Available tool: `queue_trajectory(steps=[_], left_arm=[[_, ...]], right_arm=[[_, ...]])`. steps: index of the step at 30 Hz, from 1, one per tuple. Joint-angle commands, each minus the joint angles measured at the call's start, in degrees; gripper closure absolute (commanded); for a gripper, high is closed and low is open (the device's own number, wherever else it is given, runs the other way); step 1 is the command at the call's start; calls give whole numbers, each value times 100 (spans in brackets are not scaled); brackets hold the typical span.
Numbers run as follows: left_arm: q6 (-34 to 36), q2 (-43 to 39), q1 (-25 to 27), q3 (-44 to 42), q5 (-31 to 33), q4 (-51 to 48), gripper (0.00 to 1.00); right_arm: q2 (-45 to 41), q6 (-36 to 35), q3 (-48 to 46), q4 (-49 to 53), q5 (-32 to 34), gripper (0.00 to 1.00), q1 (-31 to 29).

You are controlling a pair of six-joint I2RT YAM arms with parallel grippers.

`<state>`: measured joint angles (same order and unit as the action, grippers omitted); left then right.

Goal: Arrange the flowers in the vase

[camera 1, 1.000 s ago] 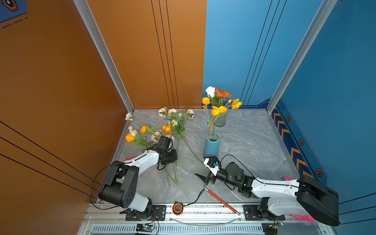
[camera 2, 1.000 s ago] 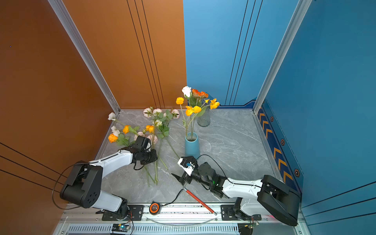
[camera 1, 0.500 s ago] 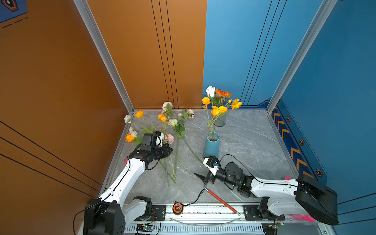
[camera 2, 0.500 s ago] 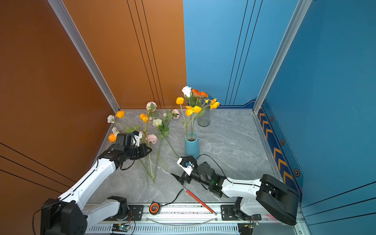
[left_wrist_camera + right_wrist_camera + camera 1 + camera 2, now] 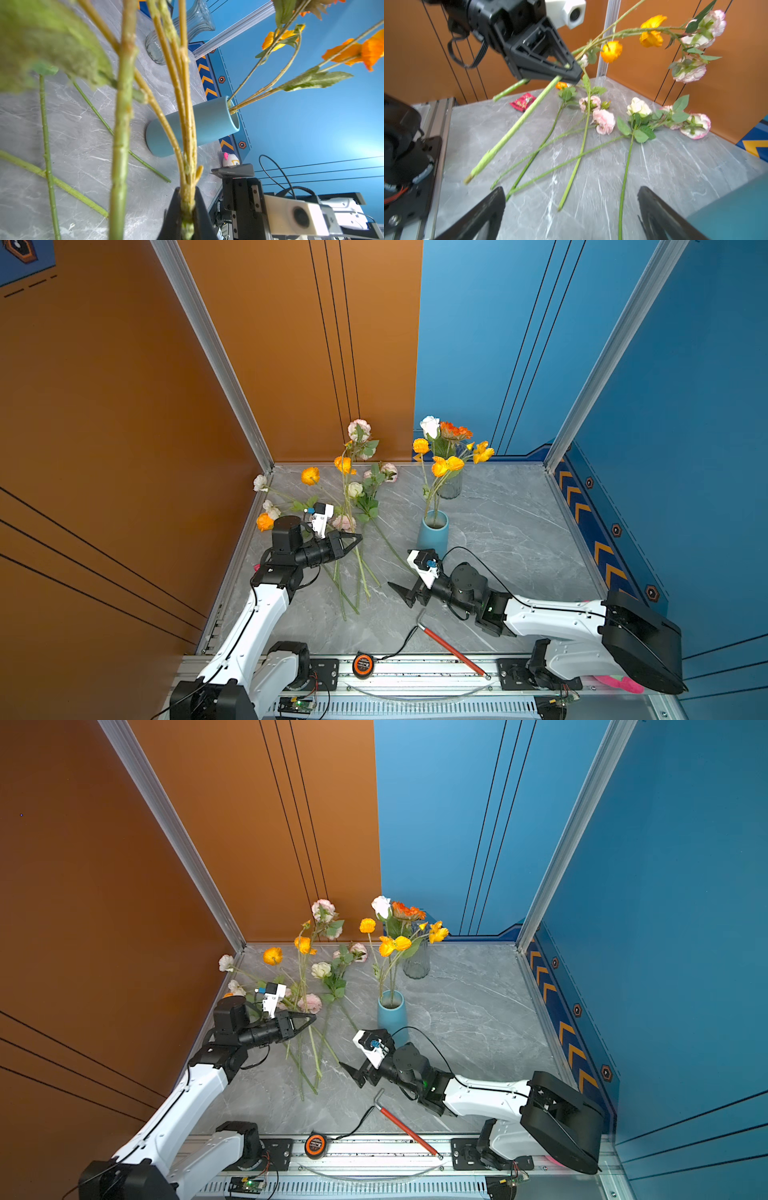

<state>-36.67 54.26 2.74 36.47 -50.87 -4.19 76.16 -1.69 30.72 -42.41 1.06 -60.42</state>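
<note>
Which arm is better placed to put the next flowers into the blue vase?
Left: the left gripper is shut on several flower stems, raised off the table. The right gripper is open and empty.

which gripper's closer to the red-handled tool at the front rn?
Right. The right gripper, open, is just beyond the metal end of the red-handled tool. The left gripper, shut on flower stems, is well off to the left and farther back.

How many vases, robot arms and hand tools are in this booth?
Vases: 2, a blue vase and a glass vase
Robot arms: 2, the left arm and the right arm
Hand tools: 2, a red-handled tool and a tape measure
Total: 6
</note>
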Motion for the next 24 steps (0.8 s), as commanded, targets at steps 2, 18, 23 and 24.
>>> queue_trajectory(steps=[2, 18, 23, 24], left_arm=[[1151, -377, -70, 457, 5, -1514, 100], [1521, -1672, -56, 423, 970, -2773, 100], [1557, -1664, -42, 398, 871, -2769, 100], [1557, -1660, -37, 391, 877, -2751, 100]], right_arm=[[292, 453, 767, 321, 413, 2, -127], [2118, 1872, 3924, 1613, 278, 28, 387], [2656, 2412, 4618, 1475, -72, 39, 669], [2756, 2502, 4763, 1525, -132, 41, 710]])
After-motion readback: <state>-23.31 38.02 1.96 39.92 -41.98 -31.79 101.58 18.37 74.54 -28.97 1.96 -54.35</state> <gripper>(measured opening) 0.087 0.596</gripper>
